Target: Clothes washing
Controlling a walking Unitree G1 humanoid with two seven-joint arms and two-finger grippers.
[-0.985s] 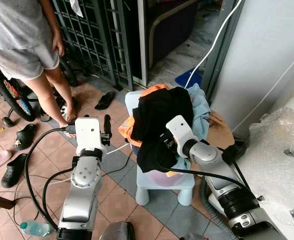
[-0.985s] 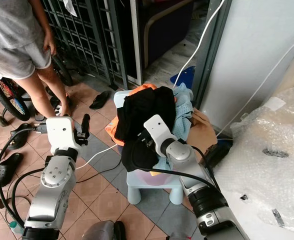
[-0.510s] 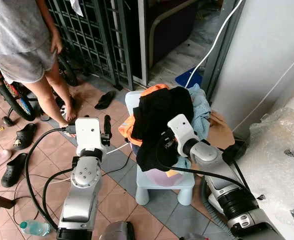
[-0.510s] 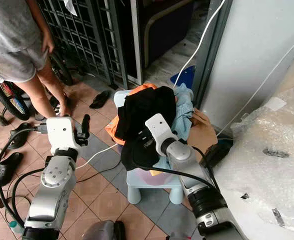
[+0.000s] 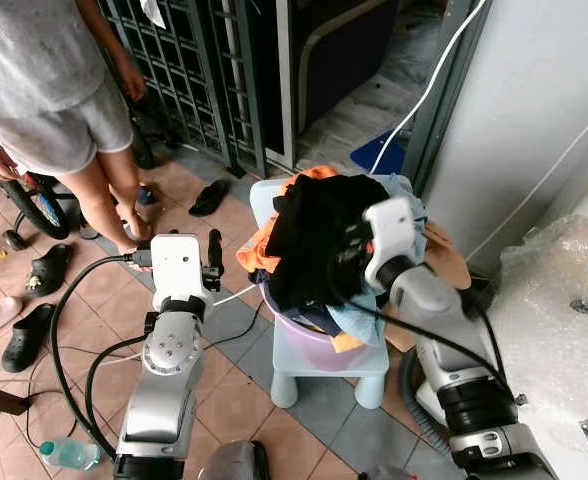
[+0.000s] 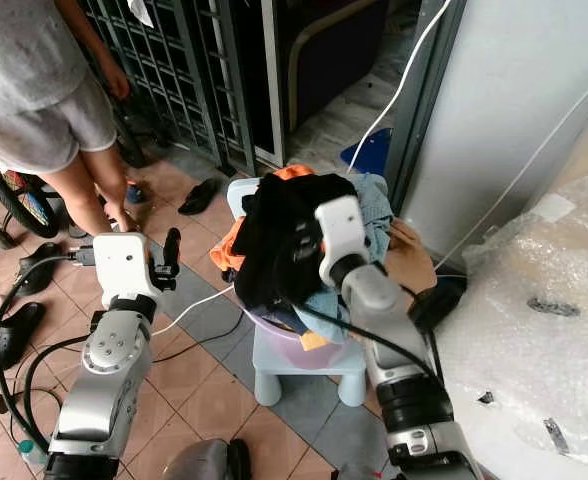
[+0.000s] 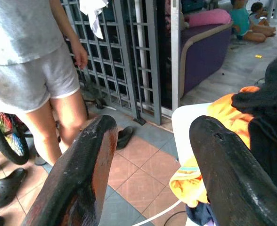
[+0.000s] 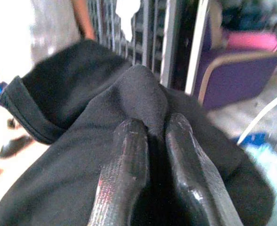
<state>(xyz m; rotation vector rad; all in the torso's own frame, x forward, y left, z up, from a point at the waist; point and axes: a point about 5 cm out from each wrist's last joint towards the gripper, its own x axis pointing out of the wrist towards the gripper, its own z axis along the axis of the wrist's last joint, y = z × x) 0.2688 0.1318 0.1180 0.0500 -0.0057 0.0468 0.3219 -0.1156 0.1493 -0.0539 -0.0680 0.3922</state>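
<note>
A tiled floor (image 5: 239,395) is spreading out before a metal grille gate (image 5: 189,70), and on it a small pale blue stool (image 5: 324,368) is carrying a purple basin (image 5: 309,340) heaped with clothes. The right claw (image 8: 150,141) is reaching over the basin, its fingers pinching a fold of the black garment (image 5: 309,240) on top of the heap. Left of the basin, the left claw (image 7: 150,155) is hovering with fingers spread, holding nothing. A person (image 5: 49,100) is standing beyond it, beside a bicycle wheel (image 5: 24,200).
</note>
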